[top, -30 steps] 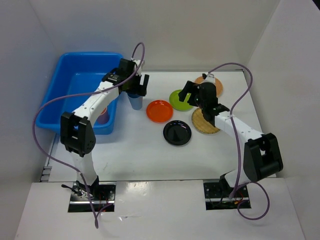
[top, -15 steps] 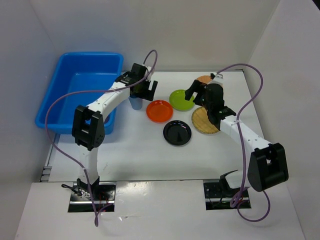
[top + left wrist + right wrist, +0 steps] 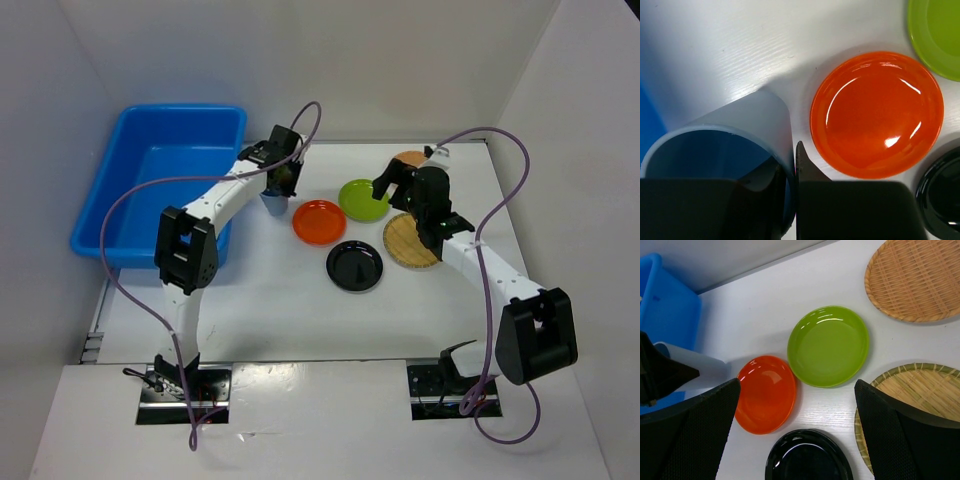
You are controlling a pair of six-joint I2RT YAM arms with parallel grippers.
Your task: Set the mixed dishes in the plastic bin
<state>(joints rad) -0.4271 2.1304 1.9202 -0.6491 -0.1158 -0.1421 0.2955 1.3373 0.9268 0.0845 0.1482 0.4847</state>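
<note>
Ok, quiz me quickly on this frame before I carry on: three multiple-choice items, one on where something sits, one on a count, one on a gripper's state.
1. Where is the orange plate?
A) held in mid-air
B) flat on the table, between the blue cup and the lime green plate
C) hanging over the table's edge

2. How many round plates lie on the table?
A) two
B) three
C) five

3. What state is the left gripper in?
A) wide open, holding nothing
B) out of every view
C) shut on the blue cup's wall

Answers:
1 B: the top view shows it lying on the white surface between those two.
2 C: orange, lime green, black and the two woven plates.
3 C: in the left wrist view its jaws pinch the cup's wall, one inside and one outside.
</note>
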